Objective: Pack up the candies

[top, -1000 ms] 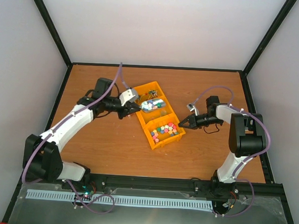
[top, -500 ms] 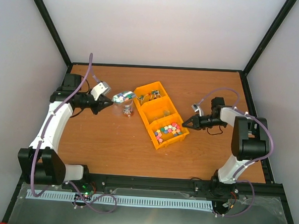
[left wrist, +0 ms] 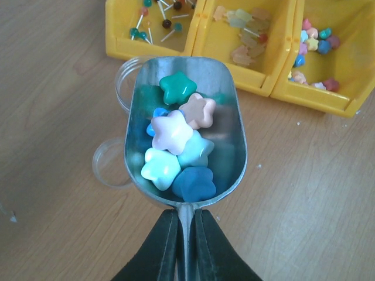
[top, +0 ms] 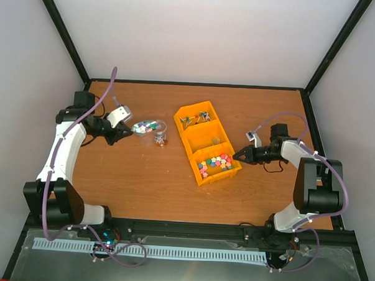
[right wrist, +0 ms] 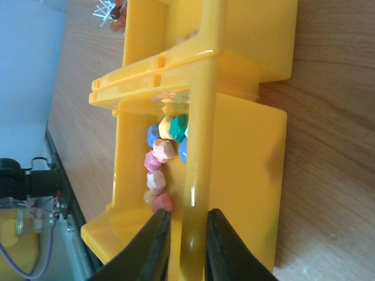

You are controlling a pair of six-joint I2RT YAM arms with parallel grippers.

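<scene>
Star-shaped pastel candies (left wrist: pixel 176 146) fill a metal scoop (left wrist: pixel 228 158). My left gripper (left wrist: pixel 186 219) is shut on the scoop's thin handle. The scoop (top: pixel 146 126) hangs left of the yellow bin (top: pixel 197 136), above a small clear cup (left wrist: pixel 124 82) and a round clear lid (left wrist: pixel 105 167). More candies (top: pixel 215 162) lie in the bin's near compartment. My right gripper (right wrist: pixel 187 225) is opening slightly around that compartment's side wall (right wrist: pixel 198 146), with candies (right wrist: pixel 159 170) just inside it. In the top view the right gripper (top: pixel 240 156) sits at the bin's right edge.
The bin's far compartment holds coloured pins (left wrist: pixel 155 23) and its middle one holds pale translucent pieces (left wrist: pixel 243 35). The small clear cup (top: pixel 159 139) stands on the wooden table (top: pixel 142 182) between the scoop and the bin. Black frame rails border the table.
My left arm has swung left, carrying the loaded scoop from over the bin to above the clear cup. My right gripper has drawn the bin slightly to the right and turned it.
</scene>
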